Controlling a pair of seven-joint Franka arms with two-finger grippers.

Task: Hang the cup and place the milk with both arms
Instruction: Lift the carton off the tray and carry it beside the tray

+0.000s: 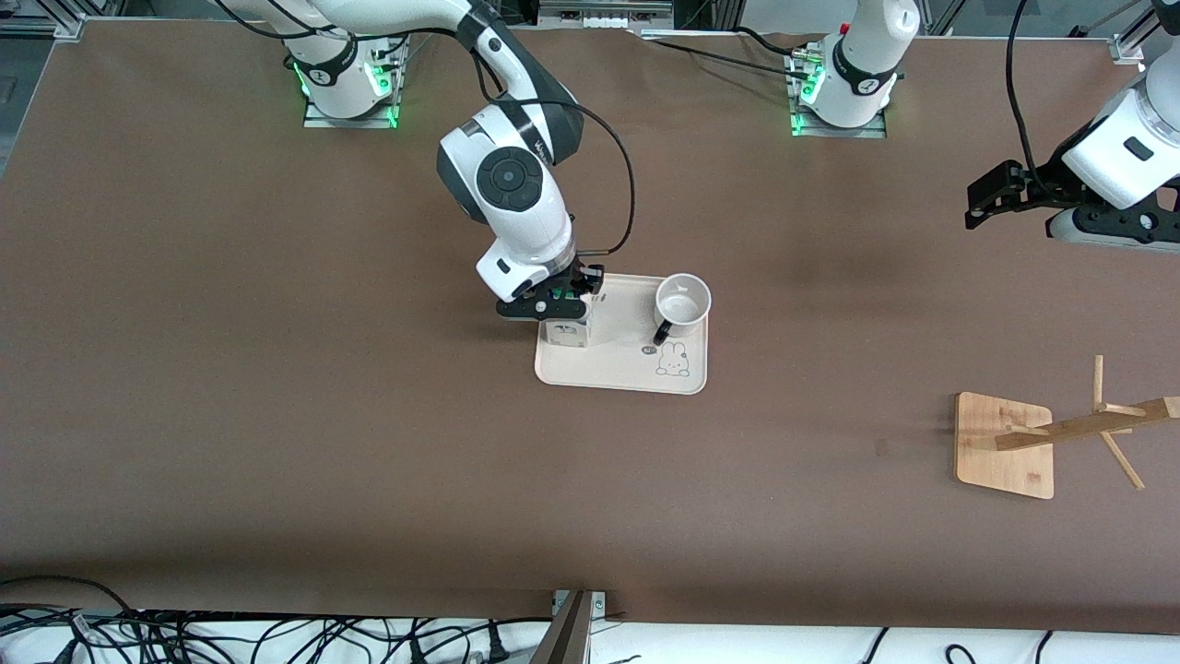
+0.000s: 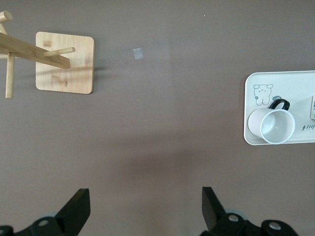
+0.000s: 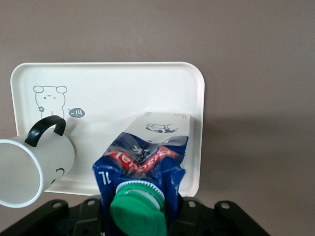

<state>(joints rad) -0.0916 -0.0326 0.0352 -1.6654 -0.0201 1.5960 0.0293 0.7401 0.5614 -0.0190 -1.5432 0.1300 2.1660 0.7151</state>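
Note:
The milk (image 1: 565,333) is a carton with a blue top and green cap (image 3: 138,214). It stands upright at the tray's end toward the right arm's end of the table. My right gripper (image 1: 553,306) is shut on its top from above, and the carton (image 3: 147,157) hides the fingertips in the right wrist view. The white cup (image 1: 683,303) with its black handle stands upright on the same cream tray (image 1: 618,373), beside the milk toward the left arm's end. It also shows in the right wrist view (image 3: 34,167) and the left wrist view (image 2: 273,125). My left gripper (image 1: 991,198) waits open and empty above bare table (image 2: 145,206).
A wooden mug rack (image 1: 1005,444) with a square base and slanted pegs stands toward the left arm's end of the table, nearer the front camera than the tray; it also shows in the left wrist view (image 2: 64,61). The tray has a rabbit drawing (image 1: 673,360). Cables lie along the front edge.

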